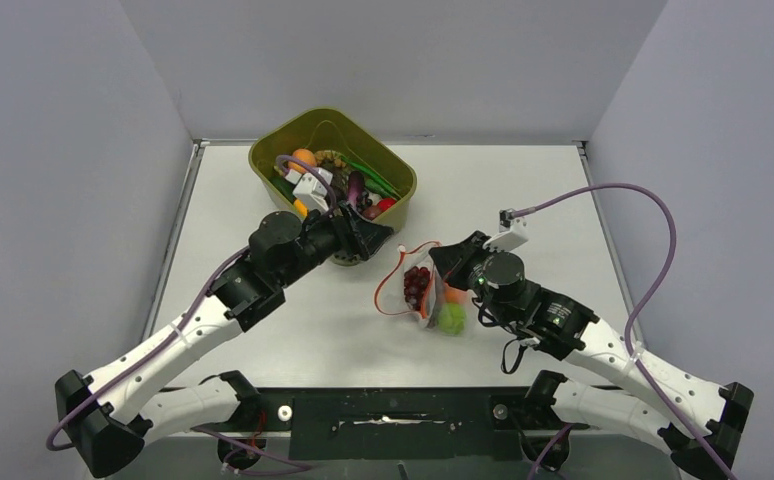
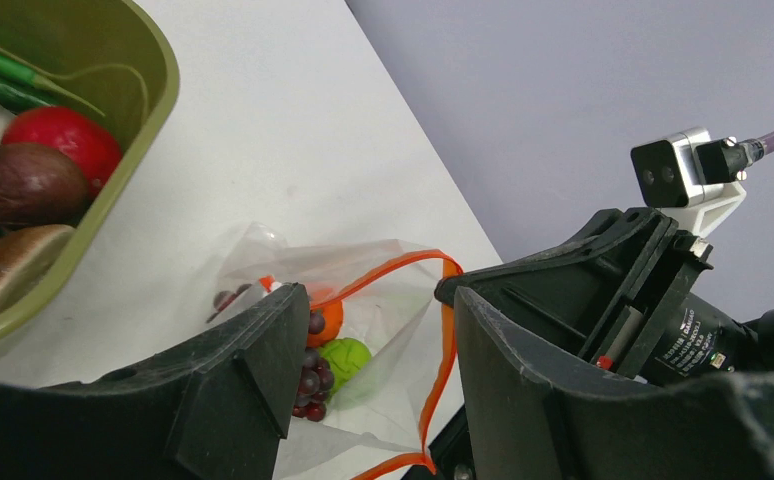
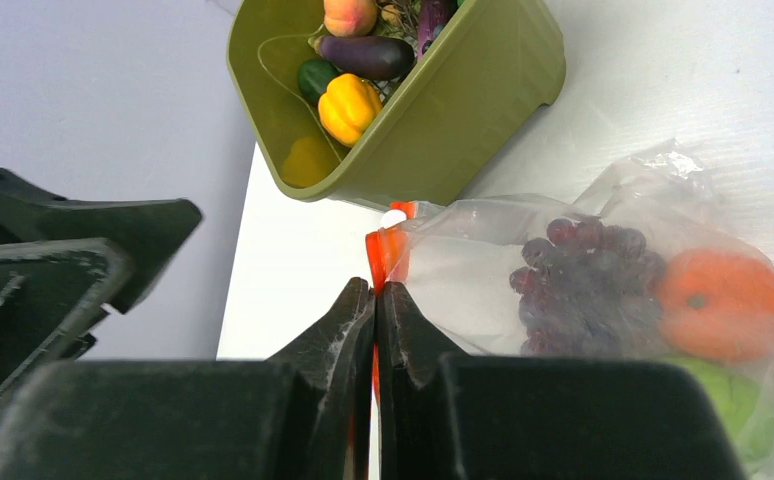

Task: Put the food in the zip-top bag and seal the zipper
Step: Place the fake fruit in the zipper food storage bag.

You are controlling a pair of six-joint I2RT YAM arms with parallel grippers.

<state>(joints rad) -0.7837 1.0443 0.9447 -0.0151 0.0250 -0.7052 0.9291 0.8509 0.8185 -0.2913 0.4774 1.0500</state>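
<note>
Zipper (image 3: 385, 245) is sitting pinched in the closed right end effector (image 3: 375, 292), the zip-top bag (image 3: 463, 270) hanging from it, mouth gaping toward the left end effector (image 2: 378, 315), which is hanging half-open, apparently empty, just beside it.

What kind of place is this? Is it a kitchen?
Probably a robot test booth, not a kitchen: bare grey walls enclose a white table, two robot arms stand at its edge, and the olive tub holds toy food.
</note>
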